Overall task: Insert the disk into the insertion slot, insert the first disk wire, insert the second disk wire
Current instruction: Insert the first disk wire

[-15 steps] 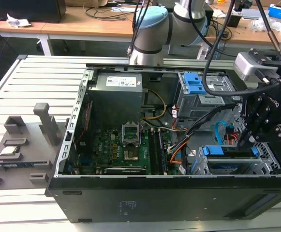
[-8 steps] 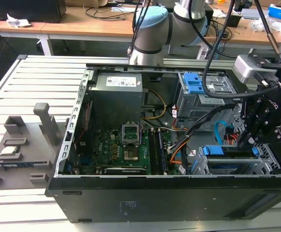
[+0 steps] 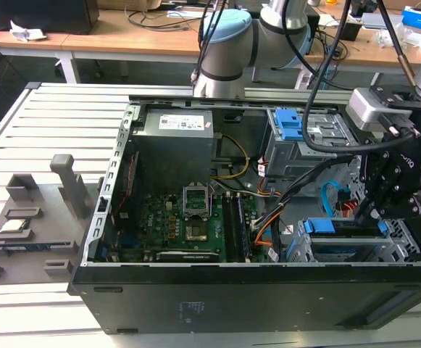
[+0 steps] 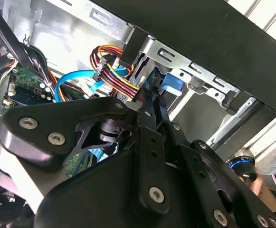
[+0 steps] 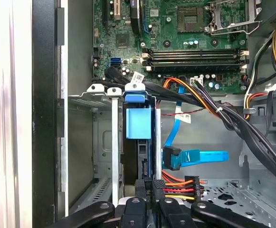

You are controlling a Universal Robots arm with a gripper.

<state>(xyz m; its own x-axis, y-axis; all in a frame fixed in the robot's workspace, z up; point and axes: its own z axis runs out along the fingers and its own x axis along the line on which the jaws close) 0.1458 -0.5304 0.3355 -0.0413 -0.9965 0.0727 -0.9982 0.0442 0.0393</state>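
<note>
The disk (image 5: 139, 124), in its bright blue carrier, sits down inside the insertion slot (image 5: 104, 142), a silver sheet-metal cage at the case's front corner on the exterior view's right (image 3: 406, 246). My gripper (image 5: 149, 183) is directly over the disk's near end with its fingers (image 4: 147, 107) nearly closed, most likely on something thin between them. A power plug with red, yellow, black and orange wires (image 5: 183, 185) lies right beside the fingertips, loose from the disk. A blue flat data cable (image 5: 199, 156) with its blue plug hangs free nearby. In the exterior view my gripper (image 3: 373, 214) is down at the right end of the disk's blue carrier (image 3: 319, 226).
A grey cage with two blue latch tabs (image 3: 290, 127) stands behind the slot. Thick black cable bundles (image 5: 233, 118) cross the case beside the slot. The motherboard (image 3: 188, 217) and power supply (image 3: 175, 138) take up the exterior view's left half of the case.
</note>
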